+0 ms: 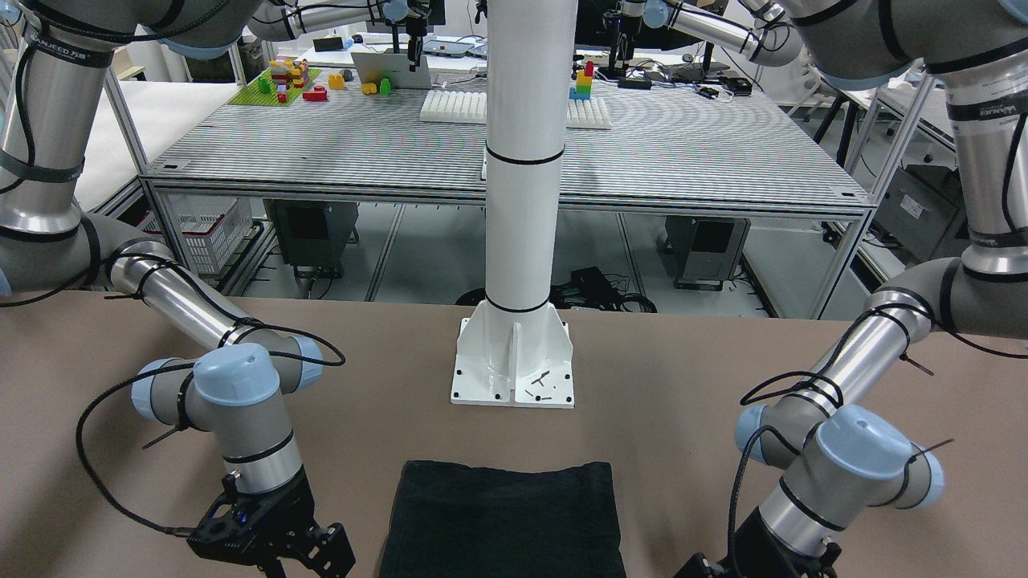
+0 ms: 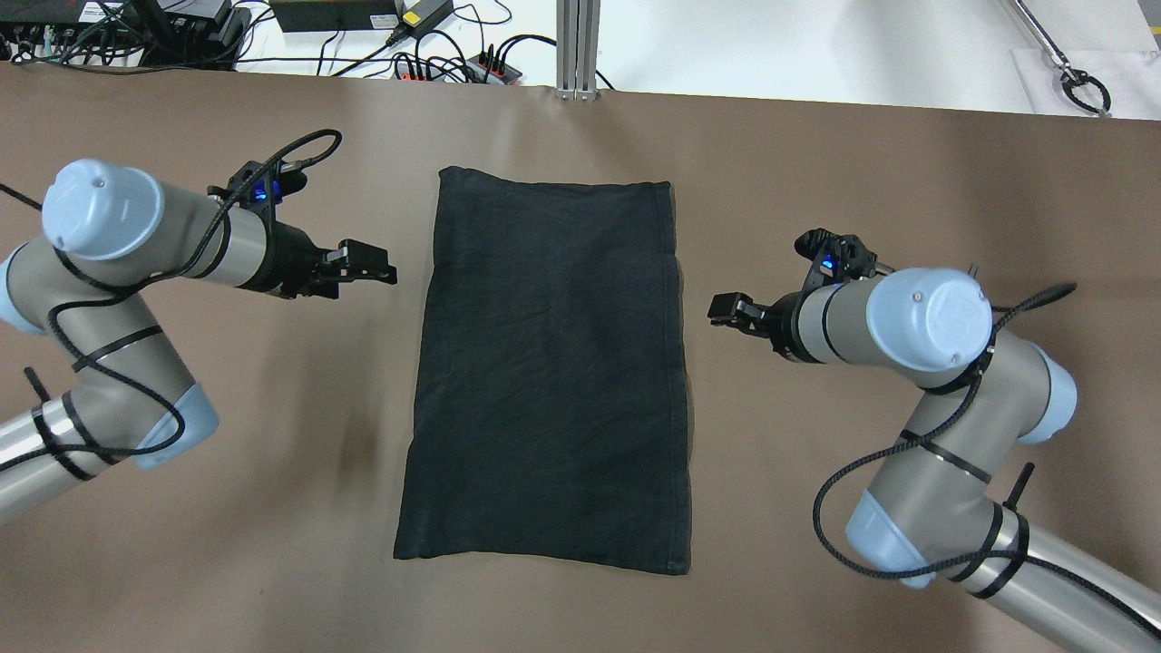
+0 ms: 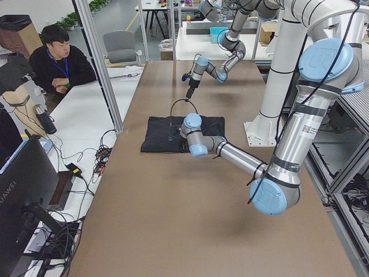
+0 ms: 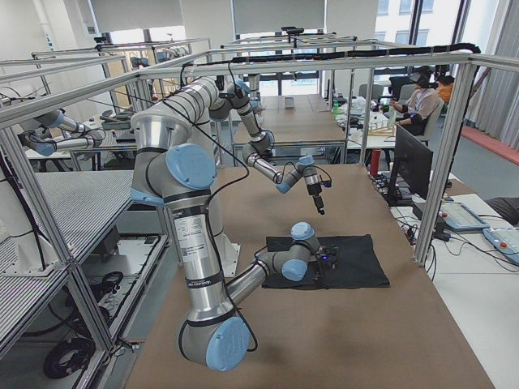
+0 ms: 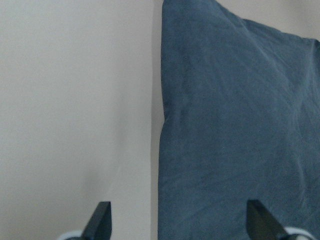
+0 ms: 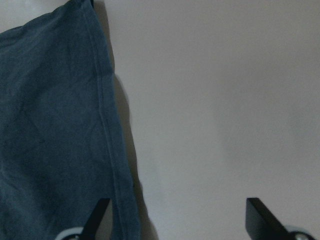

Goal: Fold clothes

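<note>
The clothes (image 2: 544, 372) are one black rectangle of fabric lying flat on the brown table, long side running away from the robot. My left gripper (image 2: 372, 268) hovers just off its left edge, open. In the left wrist view the clothes (image 5: 235, 125) fill the right half, and the hemmed edge runs between the spread fingertips (image 5: 102, 220). My right gripper (image 2: 730, 308) is open beside the right edge. In the right wrist view the clothes (image 6: 50, 125) lie at the left, their edge close to one fingertip (image 6: 100, 215). Neither gripper holds anything.
The white post's base (image 1: 514, 361) is bolted to the table just behind the clothes (image 1: 502, 518). Cables and power strips (image 2: 453, 63) lie past the far table edge. A person (image 3: 57, 57) sits at a side desk. Bare brown table lies on both sides.
</note>
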{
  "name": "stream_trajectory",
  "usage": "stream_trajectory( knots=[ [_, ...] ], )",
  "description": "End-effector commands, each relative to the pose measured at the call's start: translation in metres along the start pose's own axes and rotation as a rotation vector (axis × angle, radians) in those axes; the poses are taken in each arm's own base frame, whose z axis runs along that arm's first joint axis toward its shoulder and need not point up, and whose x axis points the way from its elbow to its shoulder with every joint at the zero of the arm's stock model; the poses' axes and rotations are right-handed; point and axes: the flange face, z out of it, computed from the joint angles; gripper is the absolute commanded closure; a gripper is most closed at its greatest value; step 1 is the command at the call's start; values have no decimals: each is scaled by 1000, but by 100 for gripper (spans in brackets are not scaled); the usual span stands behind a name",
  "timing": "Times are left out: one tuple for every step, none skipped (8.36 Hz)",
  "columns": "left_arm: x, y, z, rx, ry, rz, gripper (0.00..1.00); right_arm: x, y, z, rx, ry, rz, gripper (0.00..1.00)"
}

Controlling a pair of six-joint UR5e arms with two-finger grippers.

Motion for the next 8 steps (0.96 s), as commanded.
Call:
stream_trajectory(
  knots=[
    [-3,82,-11,-2,15,-112,5,-17,79,-15,21,-161,213,6],
    [8,116,-6,11,33,-154,5,-6,102,-13,7,-150,318,6],
    [14,156,0,13,39,-198,5,7,124,-22,42,-158,404,6],
    [15,191,7,26,33,-213,5,5,145,-38,40,-186,411,6],
    [11,218,17,31,18,-255,5,7,151,-47,54,-205,481,6],
    [3,244,27,51,-3,-296,5,4,151,-50,57,-216,510,6],
    [2,266,34,73,-8,-336,5,6,150,-50,59,-213,510,6],
    [4,283,38,69,-6,-381,5,7,149,-49,73,-214,511,6]
  ],
)
